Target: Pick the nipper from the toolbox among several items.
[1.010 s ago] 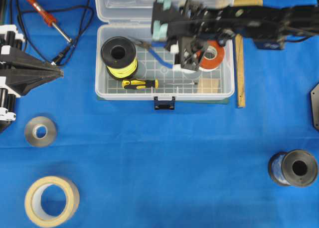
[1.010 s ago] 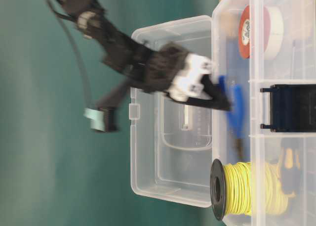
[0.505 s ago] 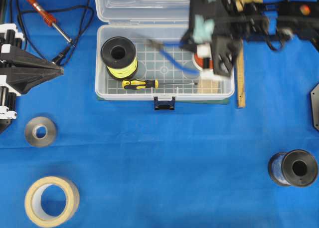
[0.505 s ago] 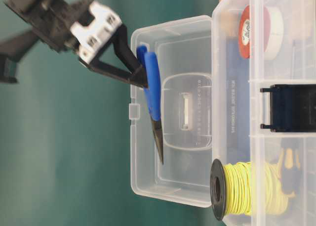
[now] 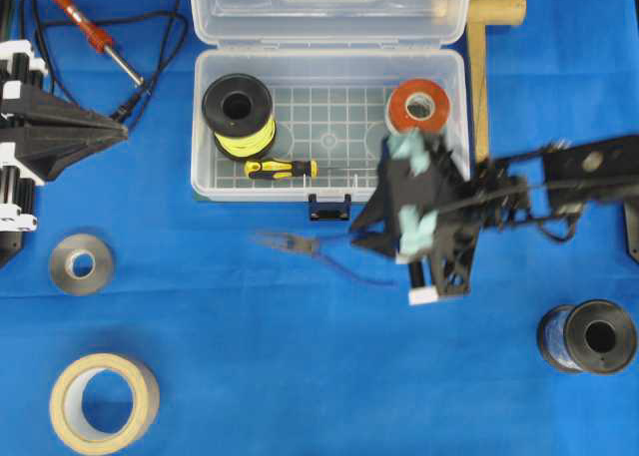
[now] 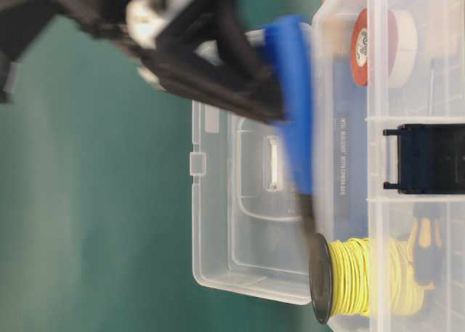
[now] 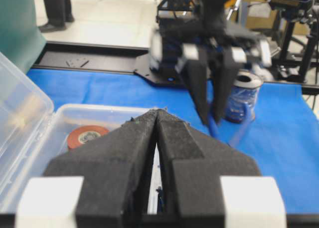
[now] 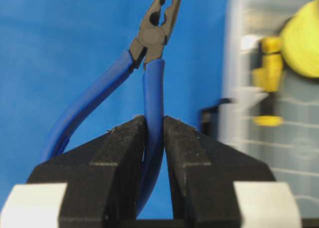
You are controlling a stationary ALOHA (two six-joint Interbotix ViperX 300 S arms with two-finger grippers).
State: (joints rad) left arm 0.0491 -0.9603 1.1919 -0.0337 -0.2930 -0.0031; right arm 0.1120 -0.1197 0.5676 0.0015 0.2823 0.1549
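Observation:
My right gripper (image 5: 367, 238) is shut on one blue handle of the nipper (image 5: 312, 246), which it holds over the blue cloth just in front of the toolbox (image 5: 205, 127), its dark jaws pointing left. In the right wrist view the handle sits between the fingers of the gripper (image 8: 153, 120), and the nipper (image 8: 152, 38) points away. The toolbox holds the black spool of yellow wire (image 5: 238, 112), the red-and-white tape roll (image 5: 417, 105) and the yellow-black screwdriver (image 5: 282, 168). The wooden block is hidden under the arm. My left gripper (image 5: 112, 135) is shut and empty at the left edge.
A red soldering iron (image 5: 85, 22) with its black cable lies at the back left. A grey tape roll (image 5: 82, 263) and a tan masking tape roll (image 5: 104, 401) lie at the front left. A dark spool (image 5: 589, 336) stands at the front right. A wooden bar (image 5: 481, 67) lies right of the toolbox.
My right gripper has lifted the nipper out of the toolbox and carried it forward over the front wall to the cloth in front of the latch. The left arm has not moved.

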